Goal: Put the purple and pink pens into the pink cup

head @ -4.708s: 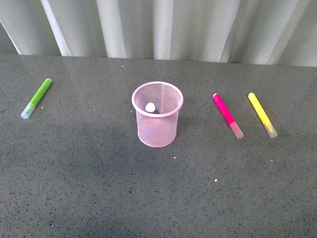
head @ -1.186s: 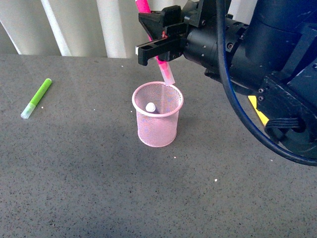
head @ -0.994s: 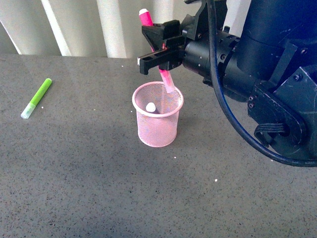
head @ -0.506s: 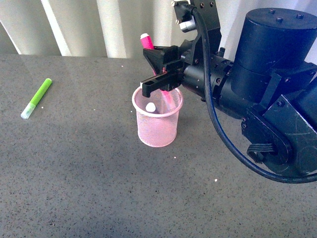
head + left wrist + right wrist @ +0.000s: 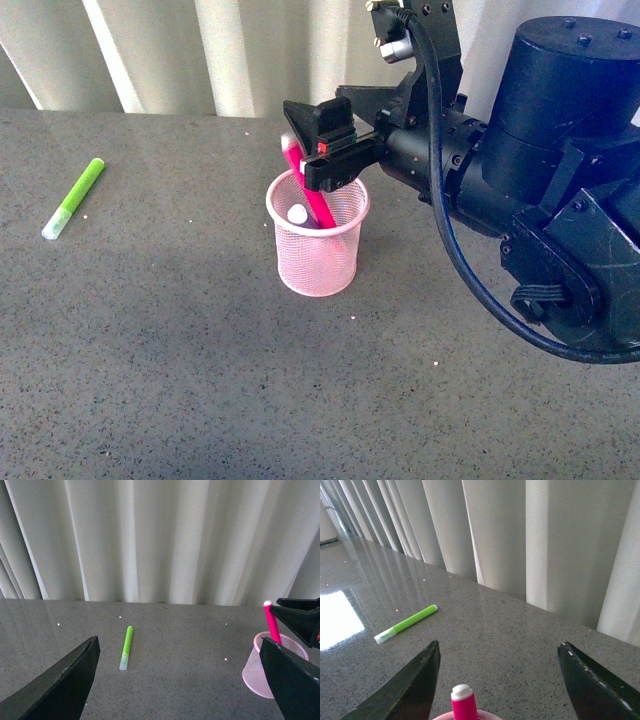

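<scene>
The pink cup [image 5: 318,255] stands mid-table. The pink pen [image 5: 317,203] leans inside it, white end up, free of any grip. A second white pen end [image 5: 297,214] shows inside the cup; I cannot tell its body colour, so the purple pen is not identifiable. My right gripper [image 5: 320,150] hangs open just above the cup's rim, jaws either side of the pen top [image 5: 464,702]. In the right wrist view the gripper [image 5: 500,690] is open and empty. My left gripper [image 5: 180,690] is open and empty, off to the side, with the cup [image 5: 272,667] and the pen [image 5: 272,625] in sight.
A lime-green marker [image 5: 74,197] lies at the far left of the grey table, also seen in the left wrist view [image 5: 126,647] and the right wrist view [image 5: 406,624]. The right arm [image 5: 520,200] fills the right side and hides the yellow marker. White curtains hang behind.
The right gripper came down over the cup with the pink pen, then opened. The pen dropped into the cup and now leans there on its own.
</scene>
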You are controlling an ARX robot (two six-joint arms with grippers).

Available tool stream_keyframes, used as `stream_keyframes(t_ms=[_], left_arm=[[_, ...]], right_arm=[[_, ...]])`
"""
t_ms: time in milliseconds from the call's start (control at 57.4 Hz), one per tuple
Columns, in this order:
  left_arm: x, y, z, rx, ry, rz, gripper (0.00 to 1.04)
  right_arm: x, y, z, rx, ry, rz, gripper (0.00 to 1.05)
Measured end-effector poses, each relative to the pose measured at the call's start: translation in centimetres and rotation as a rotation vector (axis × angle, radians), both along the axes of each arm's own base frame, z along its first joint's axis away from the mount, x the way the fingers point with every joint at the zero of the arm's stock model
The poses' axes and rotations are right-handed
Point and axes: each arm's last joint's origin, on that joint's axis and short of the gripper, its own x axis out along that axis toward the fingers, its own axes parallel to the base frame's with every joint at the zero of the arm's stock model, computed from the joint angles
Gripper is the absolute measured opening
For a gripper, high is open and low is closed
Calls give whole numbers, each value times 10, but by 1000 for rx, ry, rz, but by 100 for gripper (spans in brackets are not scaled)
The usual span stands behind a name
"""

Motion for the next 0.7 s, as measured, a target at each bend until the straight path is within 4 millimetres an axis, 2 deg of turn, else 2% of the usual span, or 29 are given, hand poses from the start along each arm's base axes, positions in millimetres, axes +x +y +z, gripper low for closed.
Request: stream_keyframes(t_ms=[87, 139, 279, 453, 575, 697], left_arm=[[0, 0, 0, 0, 0, 0, 98], [0, 0, 0, 0, 0, 0, 98], [0, 0, 0, 0, 0, 0, 98], [0, 0, 0, 0, 0, 0, 98], [0, 0, 0, 0, 0, 0, 98], [0, 0, 0, 0, 0, 0, 98]], right_arm=[[0, -1, 0, 0, 0, -3, 93], [0, -1, 0, 1, 0, -3, 100], [0, -4, 4, 4, -5, -12, 98], [-2, -20, 33, 41, -45, -101, 98], [-10, -47, 67, 56, -77, -225, 98], [-33, -89, 102, 53, -123, -371, 98]])
